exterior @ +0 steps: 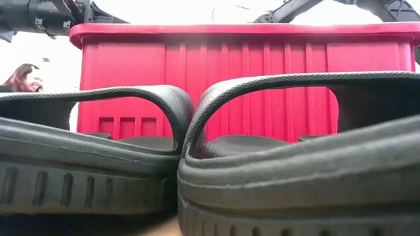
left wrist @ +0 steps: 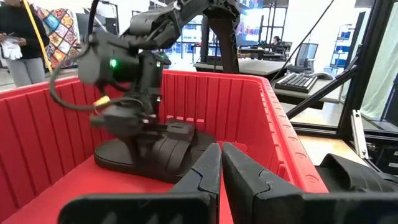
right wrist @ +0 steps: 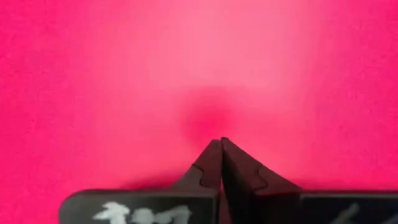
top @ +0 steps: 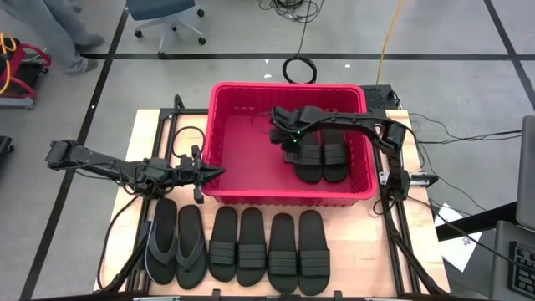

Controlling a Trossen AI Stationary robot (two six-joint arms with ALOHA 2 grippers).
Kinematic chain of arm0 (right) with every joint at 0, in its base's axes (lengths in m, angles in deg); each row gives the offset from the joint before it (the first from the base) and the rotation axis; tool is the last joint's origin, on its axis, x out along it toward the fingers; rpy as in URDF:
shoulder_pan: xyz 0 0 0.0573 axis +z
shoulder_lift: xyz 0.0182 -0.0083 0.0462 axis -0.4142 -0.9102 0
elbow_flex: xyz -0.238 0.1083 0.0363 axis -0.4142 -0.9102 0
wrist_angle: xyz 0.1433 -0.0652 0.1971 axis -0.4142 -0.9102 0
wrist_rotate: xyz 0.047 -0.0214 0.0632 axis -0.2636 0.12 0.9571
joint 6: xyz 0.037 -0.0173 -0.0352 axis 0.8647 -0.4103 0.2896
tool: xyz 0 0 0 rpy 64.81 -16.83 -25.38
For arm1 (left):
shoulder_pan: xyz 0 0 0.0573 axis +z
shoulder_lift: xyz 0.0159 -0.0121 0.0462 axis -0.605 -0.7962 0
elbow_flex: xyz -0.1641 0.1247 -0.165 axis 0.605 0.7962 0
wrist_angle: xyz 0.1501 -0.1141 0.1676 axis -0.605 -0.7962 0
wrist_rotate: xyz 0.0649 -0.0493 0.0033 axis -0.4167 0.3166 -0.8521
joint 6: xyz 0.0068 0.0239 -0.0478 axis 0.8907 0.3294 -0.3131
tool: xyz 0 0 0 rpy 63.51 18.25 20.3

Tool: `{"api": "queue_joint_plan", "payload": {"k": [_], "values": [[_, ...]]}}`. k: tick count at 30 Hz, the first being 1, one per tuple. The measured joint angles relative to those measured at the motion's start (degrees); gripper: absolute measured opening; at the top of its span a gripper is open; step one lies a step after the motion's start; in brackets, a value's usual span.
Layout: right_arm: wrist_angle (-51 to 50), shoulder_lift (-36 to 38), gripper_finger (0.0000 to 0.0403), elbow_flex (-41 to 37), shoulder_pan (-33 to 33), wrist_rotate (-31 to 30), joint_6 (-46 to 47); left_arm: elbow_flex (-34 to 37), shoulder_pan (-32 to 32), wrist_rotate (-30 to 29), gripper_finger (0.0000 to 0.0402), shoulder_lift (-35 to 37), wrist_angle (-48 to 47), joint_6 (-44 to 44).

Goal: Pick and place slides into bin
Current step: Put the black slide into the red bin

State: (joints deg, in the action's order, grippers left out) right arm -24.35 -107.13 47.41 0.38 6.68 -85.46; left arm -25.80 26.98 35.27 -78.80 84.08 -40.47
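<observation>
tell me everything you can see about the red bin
The red bin is a large rectangular plastic basket, glossy, with ribbed walls, a thick rim and small slots in its walls. It sits upright at the table's far middle. Two black slides lie side by side on its floor, right of centre. The right gripper reaches down inside next to them, jaws shut; the left gripper is at its left front corner, jaws shut.

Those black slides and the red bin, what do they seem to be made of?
The slides look like matte rubber or foam: dull black, with ribbed bands and moulded grooves along the sole edge in the low view. The bin looks like rigid moulded plastic: smooth, slightly glossy red walls with stiffening ribs and small slots.
</observation>
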Motion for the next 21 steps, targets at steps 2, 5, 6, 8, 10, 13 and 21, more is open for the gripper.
{"api": "queue_joint_plan", "payload": {"k": [2,5,6,8,10,13,21], "values": [[1.66,0.27,0.0000,0.01,-1.24,-2.27,-0.91,0.00,0.00,0.00,0.0021,0.00,-0.01,0.03],[0.69,-0.59,0.0000,0.06,-3.72,-2.84,-1.05,0.00,0.00,0.00,0.0021,0.00,-0.05,0.25],[-0.36,-1.03,0.0000,0.06,-4.41,-2.97,-1.41,0.00,-0.01,0.00,0.0021,0.00,-0.05,0.27],[-1.59,-1.92,0.0000,-0.03,-5.51,-2.94,-2.24,0.00,-0.01,-0.02,0.0021,0.00,-0.07,0.23],[-1.23,-2.61,0.0000,0.00,-6.22,-2.57,-2.28,0.00,0.01,-0.02,0.0021,0.00,-0.08,0.18],[-1.54,-3.31,0.0000,0.01,-7.13,-1.18,-2.26,0.00,0.01,-0.02,0.0021,0.00,-0.10,0.14],[-3.24,-5.67,0.0000,0.06,-8.08,-1.07,-0.25,0.00,-0.01,-0.07,0.0021,0.00,-0.10,0.10]]}}
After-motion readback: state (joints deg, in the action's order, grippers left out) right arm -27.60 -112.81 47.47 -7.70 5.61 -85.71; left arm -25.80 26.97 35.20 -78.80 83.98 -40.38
